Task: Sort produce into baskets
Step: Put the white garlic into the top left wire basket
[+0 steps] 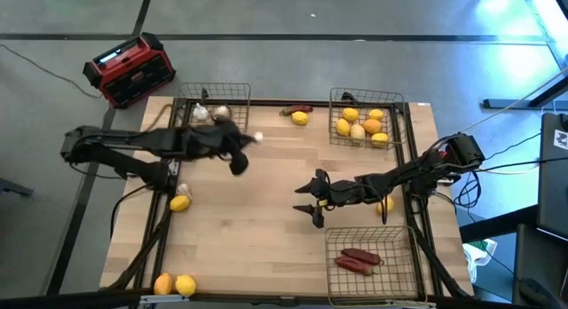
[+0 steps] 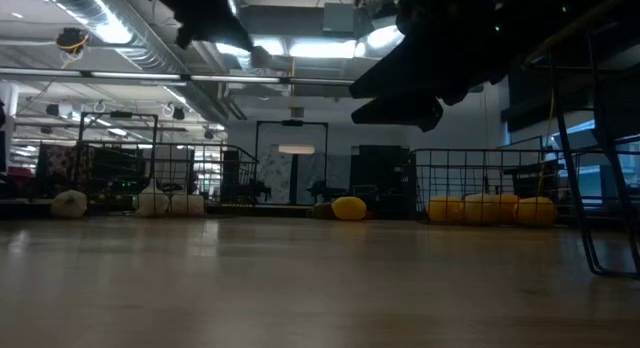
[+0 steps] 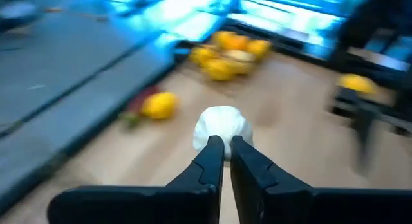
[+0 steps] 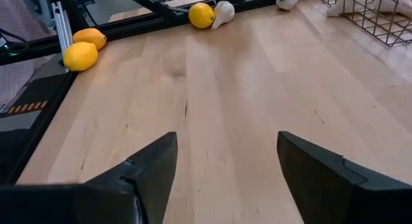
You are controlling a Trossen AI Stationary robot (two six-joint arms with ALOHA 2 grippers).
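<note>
My left gripper (image 1: 249, 139) (image 3: 225, 147) is above the table's far middle, shut on a whitish knobbly bulb (image 1: 257, 138) (image 3: 223, 126). My right gripper (image 1: 301, 199) (image 4: 225, 153) hovers open over bare wood right of centre, with nothing between its fingers. There are three wire baskets. The far-left one (image 1: 232, 89) holds whitish bulbs (image 1: 209, 114). The far-right one (image 1: 399, 114) holds yellow and orange fruits (image 1: 362, 124). The near-right one (image 1: 399, 242) holds dark red peppers (image 1: 358, 259). My left gripper pinches the bulb's near side (image 3: 224, 139) between its two fingertips. The fingers come from the table's left, slanting a little downward. The bulb sticks out beyond the fingertips and is lifted clear of the table.
Loose produce lies on the table: a lemon (image 1: 180, 202) and a bulb (image 1: 184, 191) by the left edge, an orange (image 1: 162, 284) and a lemon (image 1: 185, 285) at the near left corner, a lemon (image 1: 300, 118) with a red pepper (image 1: 297, 108) at the far edge, and a lemon (image 1: 385, 204) under my right arm. A red and black box (image 1: 133, 69) stands off the table's far left.
</note>
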